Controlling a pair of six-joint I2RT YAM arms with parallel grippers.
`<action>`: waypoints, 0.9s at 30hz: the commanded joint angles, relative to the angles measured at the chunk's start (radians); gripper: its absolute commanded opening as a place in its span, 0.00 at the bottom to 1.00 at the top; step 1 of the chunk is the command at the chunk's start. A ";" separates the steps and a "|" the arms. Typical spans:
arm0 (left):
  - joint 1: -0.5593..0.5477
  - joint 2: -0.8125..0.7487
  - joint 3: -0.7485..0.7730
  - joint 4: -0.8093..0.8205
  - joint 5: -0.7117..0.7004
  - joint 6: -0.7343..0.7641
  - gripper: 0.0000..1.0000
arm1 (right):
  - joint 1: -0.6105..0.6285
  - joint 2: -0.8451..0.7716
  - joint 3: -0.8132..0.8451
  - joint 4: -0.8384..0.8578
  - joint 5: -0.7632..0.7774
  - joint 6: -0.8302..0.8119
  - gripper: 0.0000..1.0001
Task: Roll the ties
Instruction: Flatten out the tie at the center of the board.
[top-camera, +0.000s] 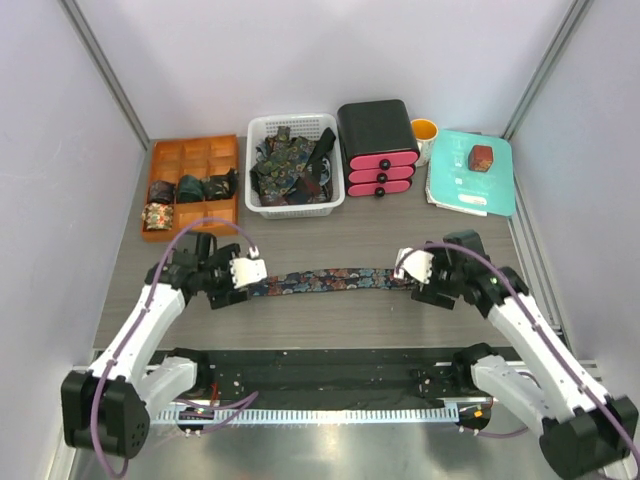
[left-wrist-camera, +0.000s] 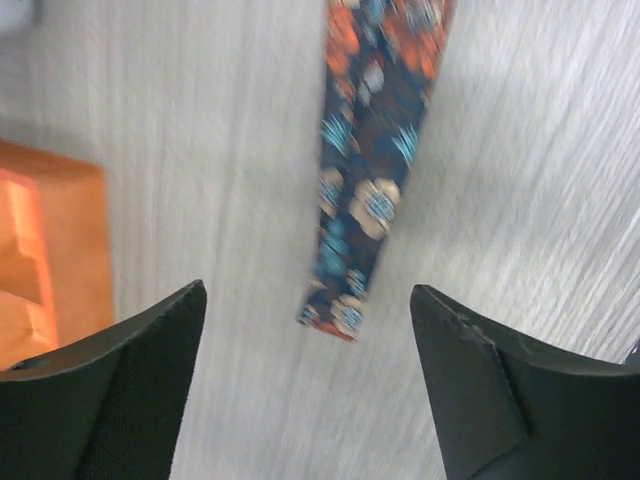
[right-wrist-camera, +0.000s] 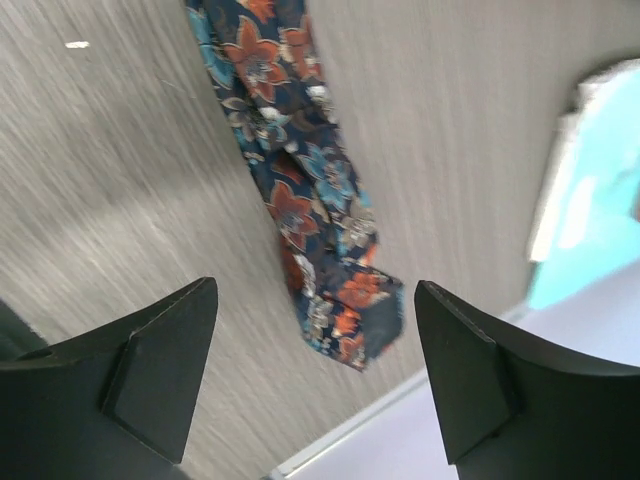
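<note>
Fabric: dark floral-print tie (top-camera: 320, 280) lay flat on the counter (top-camera: 330, 235), stretched left to right between both arms.
Tie ends: narrow tip below the left hand (top-camera: 250, 270); the other end, slightly folded over, below the right hand (top-camera: 408, 265).
Left hand: jaws wide apart, gripping nothing.
Right hand: same, spread wide and empty.
Step (judged): starting the roll on this tie.
Technique: pinch one end squarely, turn it over onto itself, keep the strip straight and lightly taut so the coil stays tight; flatten the folded end first.
Surroundings: rolled ties (top-camera: 185, 188) in the orange tray (top-camera: 193, 150); loose ties (top-camera: 290, 160) in the white basket (top-camera: 296, 207); drawer unit (top-camera: 378, 140), cup (top-camera: 425, 130), teal folder (top-camera: 490, 195) carrying a red-brown box (top-camera: 482, 157).
Obstructions: nothing on the tie; tray corner near the left hand, worth minding.
</note>
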 joint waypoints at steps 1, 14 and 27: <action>0.007 0.126 0.141 -0.093 0.121 -0.074 0.95 | -0.033 0.191 0.079 -0.042 -0.084 0.045 0.82; -0.079 0.545 0.295 -0.121 0.083 -0.136 1.00 | -0.277 0.325 0.024 -0.050 -0.020 -0.200 0.68; -0.040 0.593 0.266 -0.114 -0.075 -0.044 0.33 | -0.275 0.207 -0.280 0.521 0.207 -0.133 0.19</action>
